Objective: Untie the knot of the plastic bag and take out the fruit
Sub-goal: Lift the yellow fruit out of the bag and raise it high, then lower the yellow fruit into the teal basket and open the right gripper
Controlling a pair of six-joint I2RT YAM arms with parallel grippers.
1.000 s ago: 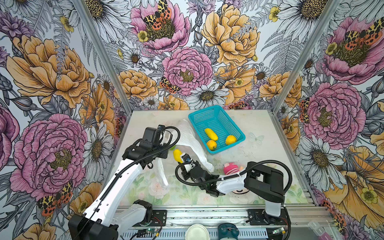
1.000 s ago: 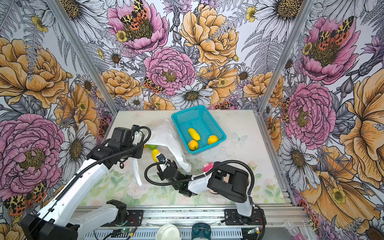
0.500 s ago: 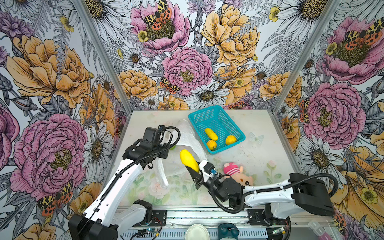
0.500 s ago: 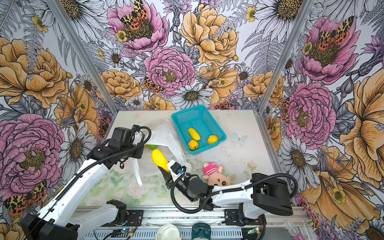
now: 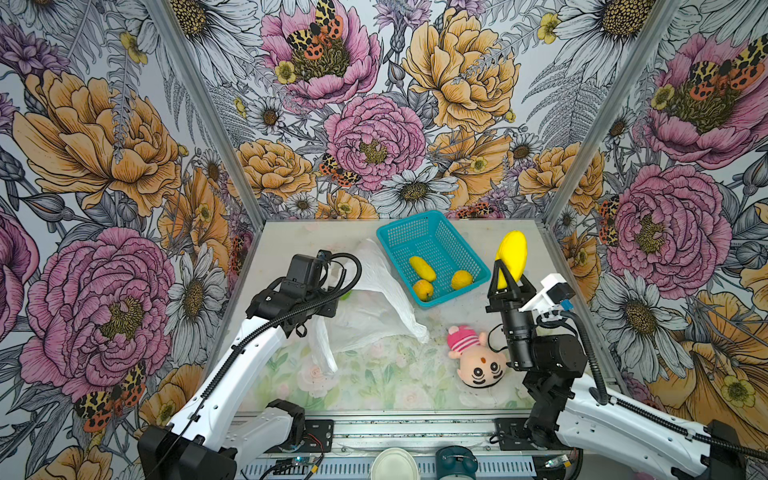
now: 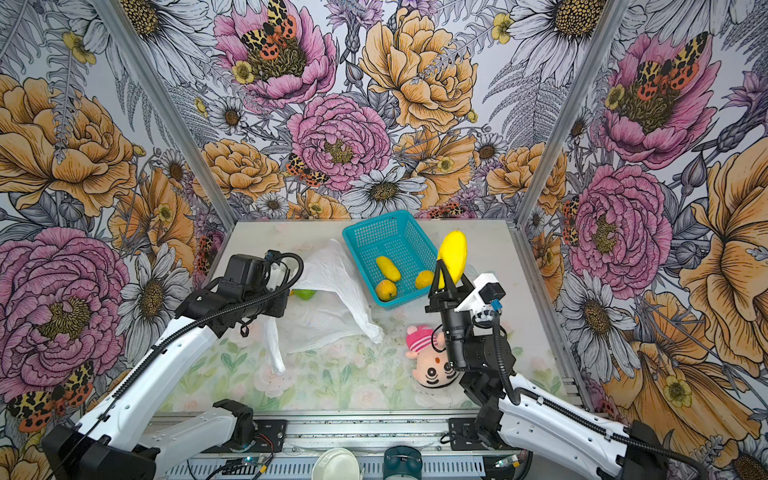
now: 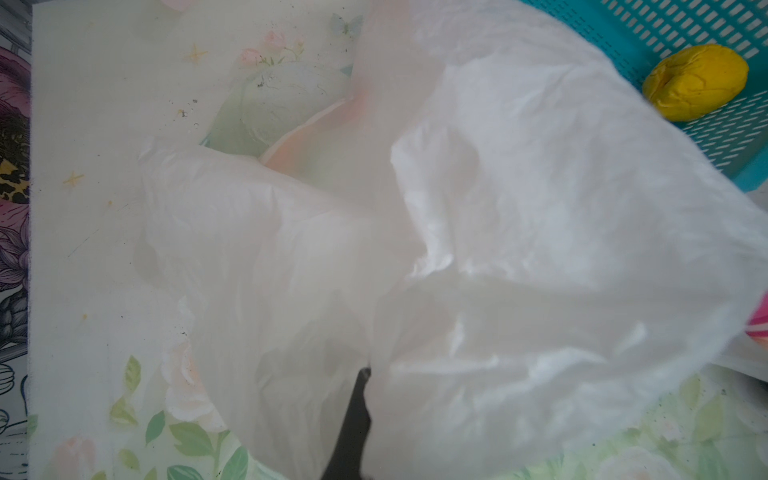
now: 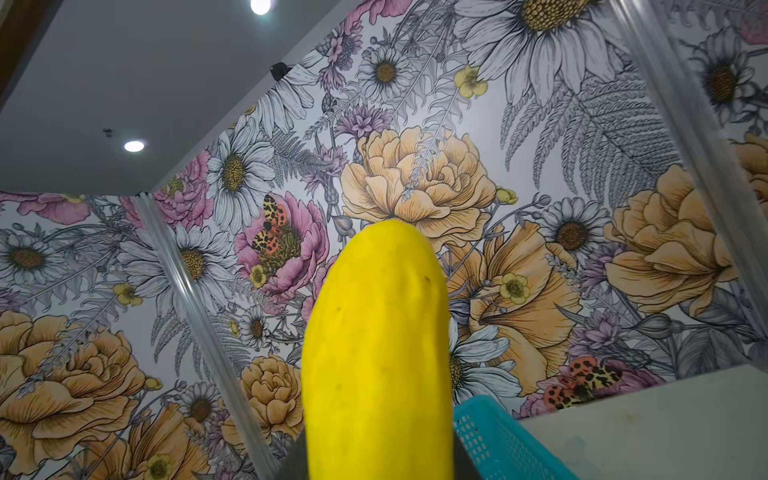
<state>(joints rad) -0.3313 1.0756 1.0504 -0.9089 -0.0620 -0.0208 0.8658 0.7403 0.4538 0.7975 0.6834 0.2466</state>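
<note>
The white plastic bag point(image 5: 374, 299) point(image 6: 332, 286) lies crumpled left of the basket, one strap hanging down. Its knot is out of view. My left gripper point(image 7: 365, 376) is shut on a fold of the bag point(image 7: 519, 249), which drapes over its dark finger point(image 7: 353, 424). My right gripper point(image 5: 508, 272) point(image 6: 449, 270) is raised to the right of the basket and shut on a yellow oblong fruit point(image 5: 512, 251) point(image 6: 454, 251) point(image 8: 378, 353) that stands upright in it. A green fruit point(image 6: 304, 294) peeks out beside the bag.
The teal basket point(image 5: 405, 220) point(image 6: 374, 220) stands at the back and holds a yellow oblong fruit point(image 5: 422, 268) and two round yellow-orange ones point(image 5: 423, 289) point(image 5: 462, 279). A pink-striped plush doll point(image 5: 478, 357) point(image 6: 432, 361) lies next to the right arm.
My right gripper carried the yellow fruit from beside the bag up and across to the right of the basket, turning it upright. The left arm and bag stayed put.
</note>
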